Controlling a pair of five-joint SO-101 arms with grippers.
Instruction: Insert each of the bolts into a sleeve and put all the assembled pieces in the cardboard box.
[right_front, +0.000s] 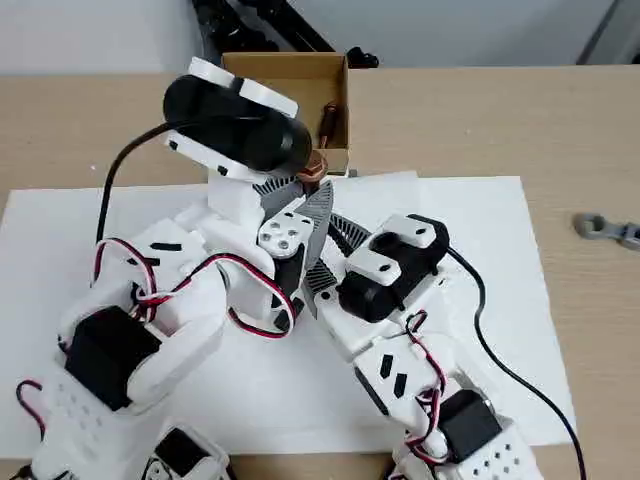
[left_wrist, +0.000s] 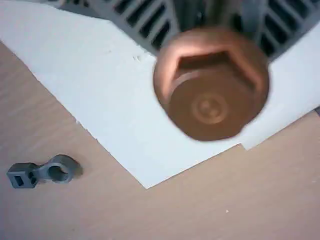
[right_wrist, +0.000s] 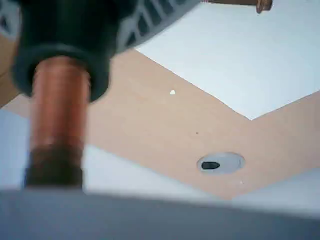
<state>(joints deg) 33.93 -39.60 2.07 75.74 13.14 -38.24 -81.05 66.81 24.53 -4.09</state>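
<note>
A copper bolt hangs just in front of the cardboard box, where both grippers meet. In the left wrist view its hex head sits close up between the ribbed grey fingers, so my left gripper is shut on the bolt. The right wrist view shows a black sleeve with the copper shaft sticking out through it. My right gripper is closed around the sleeve. A copper piece leans inside the box.
White paper covers the table under both arms. On the bare wood at the right lies a small grey wrench-like part, also seen as the grey part from the left wrist. Black cables trail beside the arms.
</note>
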